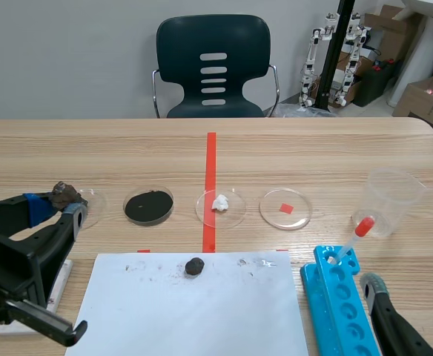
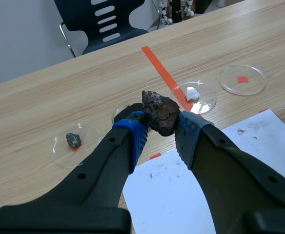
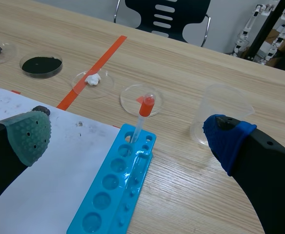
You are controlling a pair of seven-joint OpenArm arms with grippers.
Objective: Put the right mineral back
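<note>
Where the left arm was held high over the worktop (image 1: 313, 148), the left claw (image 2: 160, 131) was seen clenched on a rough dark-brown mineral (image 2: 159, 109), which was pinched between the two pads and held up off the wood. Just beside it lay the first dish (image 2: 67, 153) of a row of four, in which a small grey stone (image 2: 73, 140) was set on an orange mark. Next in the row were placed a powder dish (image 1: 149, 205) filled with black grains, a third dish (image 1: 233, 215) holding a white lump (image 1: 220, 202) at the red tape line, and a fourth dish (image 1: 274, 216) with a red square in it. Nearer the robot a white sheet (image 1: 202, 319) was spread, smudged with dark specks, and a little dark pebble (image 1: 194, 266) was left on it near its far edge. To the right of the sheet a blue well tray (image 1: 342, 311) was laid, with a red-bulbed dropper (image 1: 354, 236) propped in its far end, and a clear plastic cup (image 1: 394, 194) was stood just beyond it. The right claw (image 3: 129, 138) was held released, its fingers wide apart, with the tray lying between and ahead of them, one finger toward the sheet and the other toward the cup. A dark chair (image 1: 213, 67) was drawn up at the far side.
</note>
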